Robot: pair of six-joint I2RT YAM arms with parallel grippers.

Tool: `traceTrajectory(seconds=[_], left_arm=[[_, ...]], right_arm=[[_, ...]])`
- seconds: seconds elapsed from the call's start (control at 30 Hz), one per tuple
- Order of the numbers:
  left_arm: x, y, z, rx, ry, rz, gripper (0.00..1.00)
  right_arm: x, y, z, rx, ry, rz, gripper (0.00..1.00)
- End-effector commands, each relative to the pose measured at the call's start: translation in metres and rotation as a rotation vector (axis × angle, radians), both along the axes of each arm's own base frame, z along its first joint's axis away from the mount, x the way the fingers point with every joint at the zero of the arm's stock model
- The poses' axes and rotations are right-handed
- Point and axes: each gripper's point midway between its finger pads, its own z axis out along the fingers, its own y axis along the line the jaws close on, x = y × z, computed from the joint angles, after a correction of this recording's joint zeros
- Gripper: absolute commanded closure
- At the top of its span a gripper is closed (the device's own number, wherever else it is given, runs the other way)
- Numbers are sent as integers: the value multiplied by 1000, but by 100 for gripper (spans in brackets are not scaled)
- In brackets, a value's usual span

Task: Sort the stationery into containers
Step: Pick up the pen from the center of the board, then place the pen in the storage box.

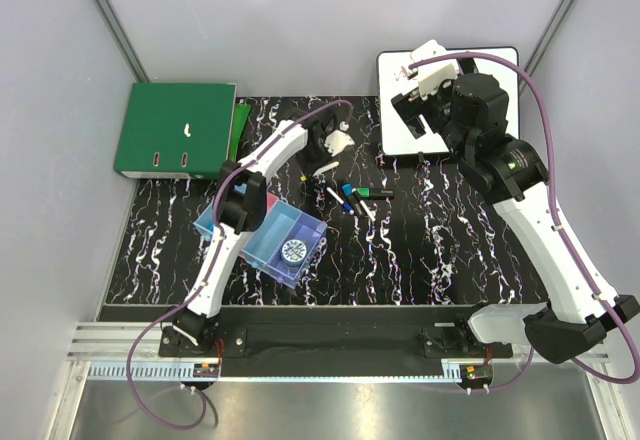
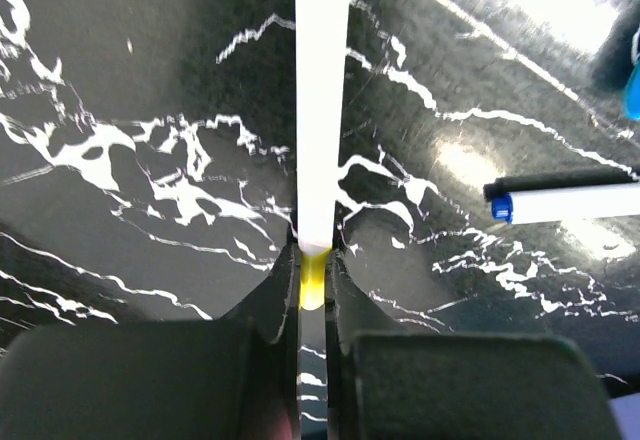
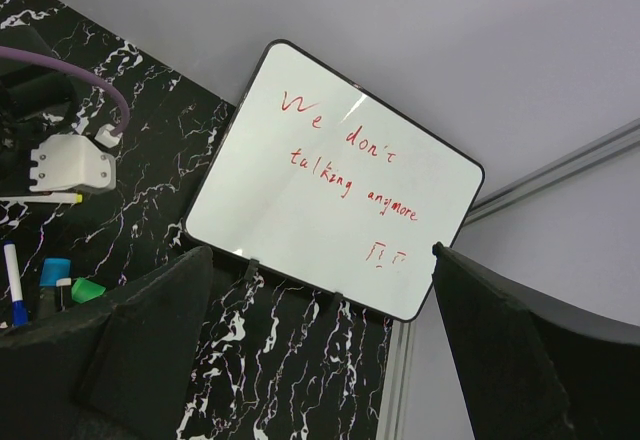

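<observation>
- Overhead, out at the left claw [image 1: 319,163]: tips pressed together on a white marker [image 1: 327,167] that lies on the black marbled table [image 1: 450,230].
- Right of that claw, slightly nearer the arm bases: a loose cluster of pens [image 1: 357,200] in blue, green, black and white. They lie flat and close together, near the held marker.
- Back toward the bases from the left claw: a joined row of bins [image 1: 272,238] in light blue, pink and blue. The left arm's elbow covers part of the row.
- A round blue-and-white tin [image 1: 293,251] sits in the end bin nearest the bases.
- Left of the claw: a green binder [image 1: 175,130], lying flat.
- The right claw [image 1: 420,115] hangs over the whiteboard [image 1: 500,60], well apart from every pen.
- Left wrist view: the left claw [image 2: 312,260] pinches the white marker [image 2: 322,110] by one yellow end. The barrel runs straight ahead of the jaws, with yellow again at the far tip.
- Ahead and right of the claw: a blue-capped white pen [image 2: 570,203], with its shadow lying alongside it.
- Right wrist view: the right claw [image 3: 320,255] is spread wide, and the whiteboard [image 3: 330,140], with red writing, lies directly ahead.
- Off to this claw's left: a purple cable [image 3: 85,68], the white marker [image 3: 35,198] and part of the pen cluster [image 3: 55,272]. The dark finger [image 3: 150,350] partly blocks them.
</observation>
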Motion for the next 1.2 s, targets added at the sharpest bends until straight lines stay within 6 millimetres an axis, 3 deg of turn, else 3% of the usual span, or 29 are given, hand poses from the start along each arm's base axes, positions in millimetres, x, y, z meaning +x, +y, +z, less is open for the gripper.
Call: traceTrajectory(seconds=[0.0,0.17,0.33,0.47,0.67,0.8,1.03,1.17], left_arm=[[7,4,45,-45,-52,70,100],[8,23,111,-94,-152,155,100],[-9,59,142,-83,-169,242,100],[-37,95,159,-35,-149,333,100],[-99,154,150,61,-71,455,100],[-126,186,141,85,-69,534,100],[-165,208,109,121,-9,603,100],[-174,210,96,116,8,615,100]], right_arm=[[-5,-5,25,43,-63,-6,1],[-4,-4,21,33,-56,-4,1],[-7,-4,17,23,-52,4,1],[-9,-5,18,25,-54,6,1],[-13,-7,27,35,-75,14,1],[-18,-10,33,33,-91,10,1],[-23,-13,35,44,-97,13,2],[-26,-13,37,51,-101,15,2]])
